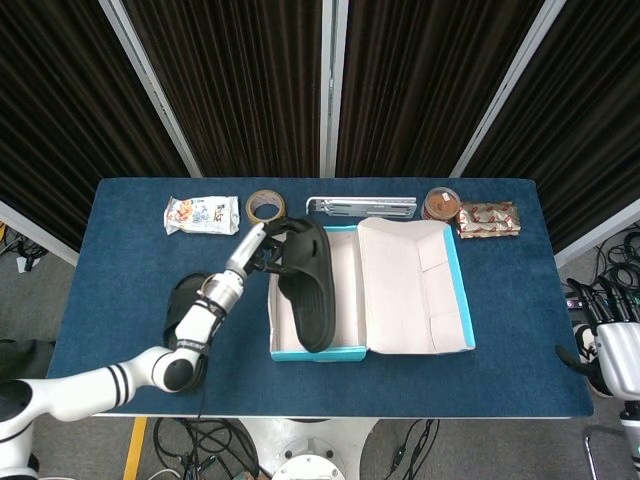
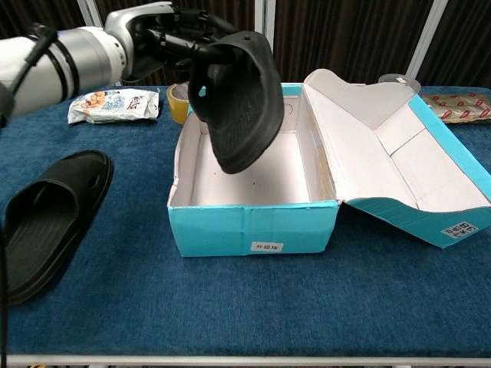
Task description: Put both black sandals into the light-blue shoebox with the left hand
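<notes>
The left hand (image 2: pixel 165 37) grips one black sandal (image 2: pixel 234 96) by its strap end and holds it in the air over the open light-blue shoebox (image 2: pixel 253 230), footbed facing the chest camera, the shoe tilted with its free end hanging down toward the box's white floor; from the head view the same sandal (image 1: pixel 305 285) lies lengthwise over the left compartment of the shoebox (image 1: pixel 320 352) and the left hand (image 1: pixel 262 243) sits at the box's far left corner. The sandal does not touch the box floor. The second black sandal (image 2: pixel 50 218) lies flat on the blue desk (image 2: pixel 230 307), footbed up, left of the box toward the desk's near left corner, well apart from the held one; in the head view it (image 1: pixel 180 310) is partly covered by the left arm. The box's lid (image 2: pixel 399 161) is folded open to the right, resting on the desk. Along the far edge of the desk sit a snack packet (image 1: pixel 201 214), a roll of brown tape (image 1: pixel 265 209), a metal bracket (image 1: pixel 361 207), a small round jar (image 1: pixel 441 204) and a patterned red packet (image 1: pixel 489 219). The right hand (image 1: pixel 600 345) hangs off the desk's right edge near the front corner, holding nothing, its fingers spread
</notes>
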### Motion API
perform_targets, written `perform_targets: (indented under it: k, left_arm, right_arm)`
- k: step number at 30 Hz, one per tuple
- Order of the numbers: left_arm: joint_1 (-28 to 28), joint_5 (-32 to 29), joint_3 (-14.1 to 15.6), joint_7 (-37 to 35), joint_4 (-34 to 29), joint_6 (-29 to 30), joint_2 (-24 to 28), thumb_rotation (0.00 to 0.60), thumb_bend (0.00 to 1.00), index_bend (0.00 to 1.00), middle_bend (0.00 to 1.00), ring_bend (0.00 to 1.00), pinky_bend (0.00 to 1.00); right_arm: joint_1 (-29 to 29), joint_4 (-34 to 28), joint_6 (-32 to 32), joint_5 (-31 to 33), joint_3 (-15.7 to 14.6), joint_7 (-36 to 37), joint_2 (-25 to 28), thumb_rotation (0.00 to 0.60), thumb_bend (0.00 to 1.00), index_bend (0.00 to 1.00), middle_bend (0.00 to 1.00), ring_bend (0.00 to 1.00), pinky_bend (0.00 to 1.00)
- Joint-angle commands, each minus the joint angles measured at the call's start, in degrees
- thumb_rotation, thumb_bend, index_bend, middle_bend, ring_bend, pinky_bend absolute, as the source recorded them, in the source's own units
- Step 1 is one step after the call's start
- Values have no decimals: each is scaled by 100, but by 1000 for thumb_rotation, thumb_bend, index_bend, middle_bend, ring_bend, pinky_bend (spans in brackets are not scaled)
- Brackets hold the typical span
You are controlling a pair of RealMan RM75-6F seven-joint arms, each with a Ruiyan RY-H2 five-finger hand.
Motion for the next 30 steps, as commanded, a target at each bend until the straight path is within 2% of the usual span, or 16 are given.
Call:
perform_targets:
  k: [1,5,11,16,22,30]
  left_arm:
    - [-356,361,-114,-305,837,-30,-649,600,125,466,522,827,766]
    - [-495,686,-29,-380,1558,293,-1120,600,115,467,522,827,754]
    - [-606,1408,200,-1024,2843,1099,-1873,600,112,480,526,829,734]
    - [-684,1589,341,-1393,3769,1363,-2378,600,110,482,526,829,729]
    - [-727,1680,454,-1650,4312,1500,-2718,600,110,485,526,829,719]
    - [-777,1607,521,-1688,4490,1221,-2923,600,105,487,528,831,688]
  right_arm:
    - [-34,-37,34,14,-10,-33,33,600,73,76,164,25,84]
    - [-74,-81,70,43,-14,-53,66,600,72,76,164,26,84]
    - [-138,-88,137,89,-18,-199,44,600,72,76,164,26,84]
    - [-193,-94,174,124,-28,-162,59,600,72,76,164,25,85]
    - [-210,-133,192,77,-41,-144,85,600,72,76,164,25,85]
    - [-206,-122,165,52,-51,-113,63,600,72,76,164,25,85]
